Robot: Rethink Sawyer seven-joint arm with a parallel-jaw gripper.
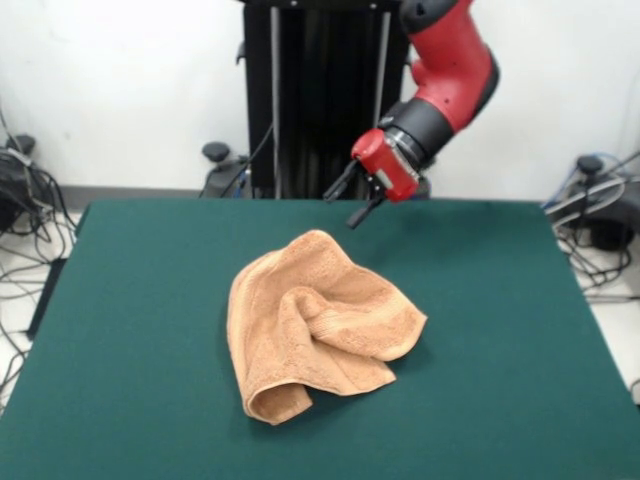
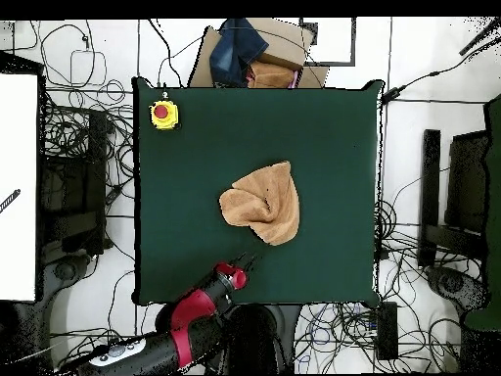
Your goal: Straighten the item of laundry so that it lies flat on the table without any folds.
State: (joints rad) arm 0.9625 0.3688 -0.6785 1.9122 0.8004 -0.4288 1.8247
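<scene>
The light orange-tan terry-cloth towel (image 1: 315, 325) lies crumpled in a loose heap on the large dark green felt-topped table (image 1: 140, 330), roughly at the table's middle, with bare green cloth showing on every side of it. It is far from flat: in the front view one layer is folded over on itself into a thick flap whose rounded corner juts out to the picture's right, a woven band runs along that flap's edge, and below it the cloth gathers into a narrow rolled tip pointing toward the table's near edge. A deep crease runs through the middle of the heap, and the upper part rises to a soft point toward the table's far edge. From overhead the towel (image 2: 262, 203) reads as an uneven lobed shape, wider at one end and tapering at the other, with a dark fold line cutting into it. The red and black arm's gripper (image 1: 355, 198) hangs in the air above the table's far edge, well apart from the towel and touching nothing; its two dark fingers (image 1: 340, 183) stand spread apart with only air between them. A small yellow box with a red button (image 2: 163, 114) sits near one corner of the table, well away from the towel.
</scene>
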